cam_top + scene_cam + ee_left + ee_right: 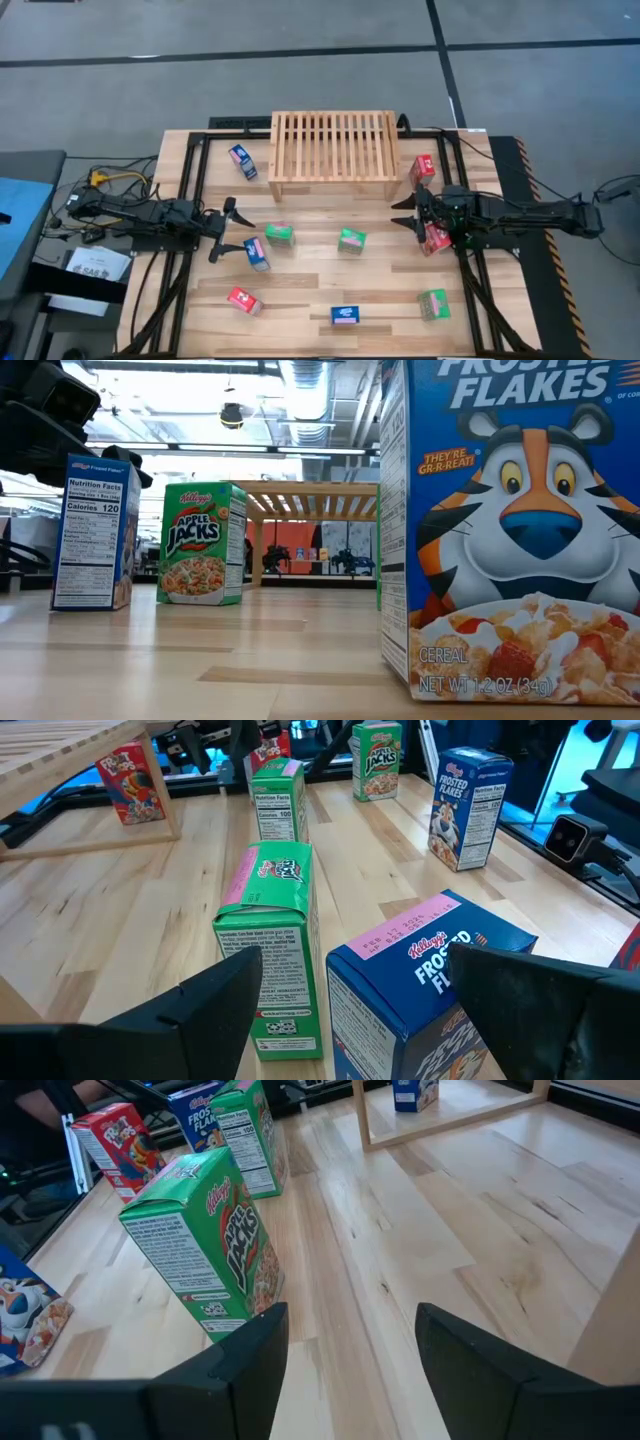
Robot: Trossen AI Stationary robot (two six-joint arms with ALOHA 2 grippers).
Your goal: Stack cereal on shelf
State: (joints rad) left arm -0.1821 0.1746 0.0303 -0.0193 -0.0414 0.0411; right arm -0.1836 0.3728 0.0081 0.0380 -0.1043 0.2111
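High view is showing the light slatted wooden rack (333,147) sitting empty at the far middle of the wood-plank tabletop (310,290), with the small cardboard cereal boxes standing scattered around it and none on the slats. The left gripper (232,229) is hovering with its fingers spread wide, just short of a blue Frosted Flakes box (257,254); a green Apple Jacks box (279,236) is standing just beyond that. One more blue box (242,161) is sitting beside the rack's left end. The right gripper (410,212) is also hanging open and holding nothing, with a red box (436,238) lying close against its arm and another red box (423,168) standing near the rack's right end.
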